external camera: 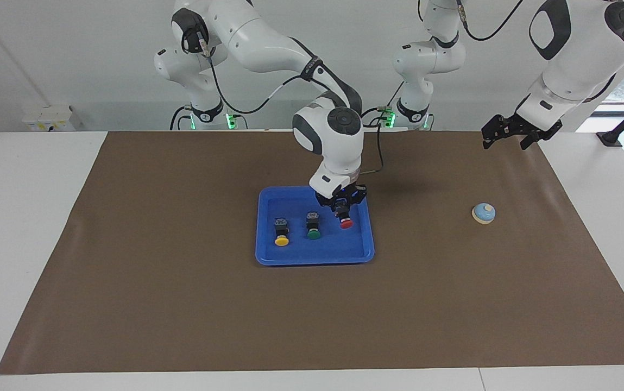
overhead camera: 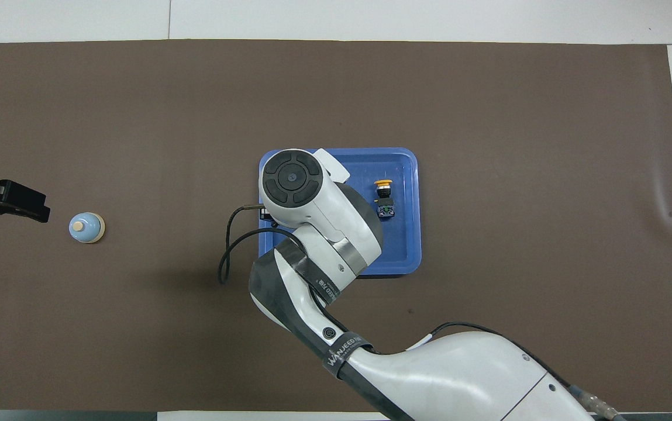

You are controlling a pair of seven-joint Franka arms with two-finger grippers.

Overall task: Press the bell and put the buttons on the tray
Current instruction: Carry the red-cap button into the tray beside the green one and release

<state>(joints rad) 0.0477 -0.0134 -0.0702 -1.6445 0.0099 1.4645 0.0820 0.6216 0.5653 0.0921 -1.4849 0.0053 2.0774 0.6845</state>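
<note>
Bright blue, the tray (external camera: 367,228) sits mid-table on the brown mat (external camera: 181,282), its long axis running from one arm's end of the table to the other. Three buttons are in a row, two on it and the red one held just above it — the yellow button (external camera: 281,232) toward the right arm's end, the green button (external camera: 313,225) in the middle, the red button (external camera: 345,216) toward the left arm's end. The yellow and green ones lie with caps pointing away from the robots. The right gripper (external camera: 343,208) is low over the tray, clamped on the red button's body, cap down. One bell (external camera: 483,213) stands upright, well apart from the tray, toward the left arm's end. The left gripper (external camera: 511,133) waits in the air near the mat's edge, over no task thing; I cannot tell how its tool stands.
</note>
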